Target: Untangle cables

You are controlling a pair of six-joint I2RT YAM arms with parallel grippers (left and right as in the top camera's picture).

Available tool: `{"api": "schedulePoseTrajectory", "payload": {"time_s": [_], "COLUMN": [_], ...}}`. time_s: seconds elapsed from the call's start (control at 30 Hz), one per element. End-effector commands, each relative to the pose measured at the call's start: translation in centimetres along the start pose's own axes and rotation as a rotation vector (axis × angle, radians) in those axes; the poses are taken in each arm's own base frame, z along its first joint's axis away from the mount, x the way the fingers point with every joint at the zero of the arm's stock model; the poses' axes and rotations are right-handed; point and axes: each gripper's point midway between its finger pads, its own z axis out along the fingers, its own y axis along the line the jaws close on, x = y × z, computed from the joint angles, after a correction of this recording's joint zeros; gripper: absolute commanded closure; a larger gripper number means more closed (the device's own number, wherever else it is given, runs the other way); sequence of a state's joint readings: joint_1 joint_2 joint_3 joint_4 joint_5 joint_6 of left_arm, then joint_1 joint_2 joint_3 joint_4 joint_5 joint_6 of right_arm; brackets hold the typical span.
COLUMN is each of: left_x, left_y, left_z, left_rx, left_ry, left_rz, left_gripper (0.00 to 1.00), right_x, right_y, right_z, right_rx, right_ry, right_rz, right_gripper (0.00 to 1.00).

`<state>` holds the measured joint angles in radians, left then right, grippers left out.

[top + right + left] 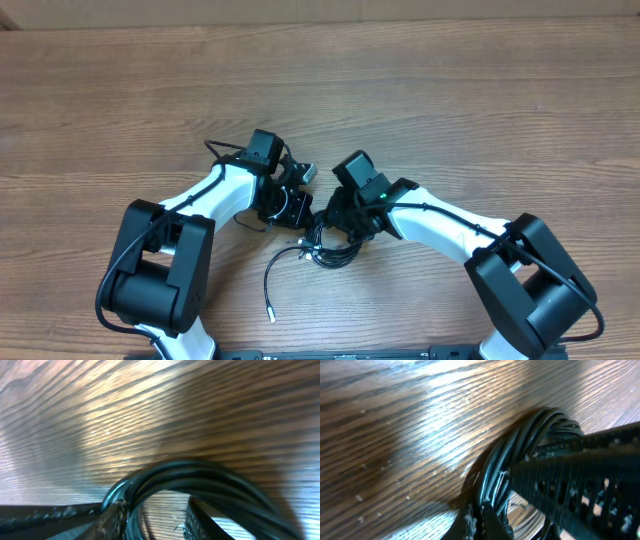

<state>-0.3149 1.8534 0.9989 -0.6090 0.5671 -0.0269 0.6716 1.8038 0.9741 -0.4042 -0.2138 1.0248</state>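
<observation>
Left tool [482,519] [150,517] tight on cables [520,445]

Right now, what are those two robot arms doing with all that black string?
Two robot arms are working on a coil of black cables on the wooden table. The left fingers are pinched shut on the coil. The right fingers straddle another part, but whether they squeeze is unclear. One end with a silvery plug trails loose; the rest is bundled.
</observation>
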Motion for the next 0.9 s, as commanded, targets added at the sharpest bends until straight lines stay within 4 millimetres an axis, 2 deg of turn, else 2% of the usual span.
{"api": "schedulePoseTrajectory", "payload": {"time_s": [0.0, 0.23, 0.53, 0.73, 0.83, 0.87], "left_x": [0.8, 0.9, 1.0, 1.5, 1.7, 1.7], "left_y": [1.2, 1.2, 1.3, 3.8, 4.0, 4.0], "left_z": [0.5, 0.5, 0.5, 0.1, 0.0, 0.0], "left_rx": [-0.060, -0.063, -0.067, -0.216, -0.230, -0.230], "left_ry": [0.027, 0.034, 0.035, 0.046, 0.053, 0.055], "left_rz": [-0.022, -0.025, -0.025, -0.087, -0.090, -0.091], "left_gripper": [0.96, 0.96, 0.96, 0.96, 0.96, 0.96], "right_x": [0.2, 0.0, 1.7, 2.7, 2.8, 2.8], "right_y": [0.5, 0.3, 0.4, 0.2, -0.5, -0.9], "right_z": [0.2, 0.4, 2.3, 2.5, 2.4, 2.4], "right_rx": [-0.010, 0.001, 0.019, 0.038, 0.064, 0.075], "right_ry": [-0.018, -0.037, -0.008, 0.009, 0.020, 0.023], "right_rz": [-0.018, -0.022, -0.065, -0.080, -0.071, -0.065], "right_gripper": [0.63, 0.65, 0.69, 0.82, 0.95, 0.96]}}
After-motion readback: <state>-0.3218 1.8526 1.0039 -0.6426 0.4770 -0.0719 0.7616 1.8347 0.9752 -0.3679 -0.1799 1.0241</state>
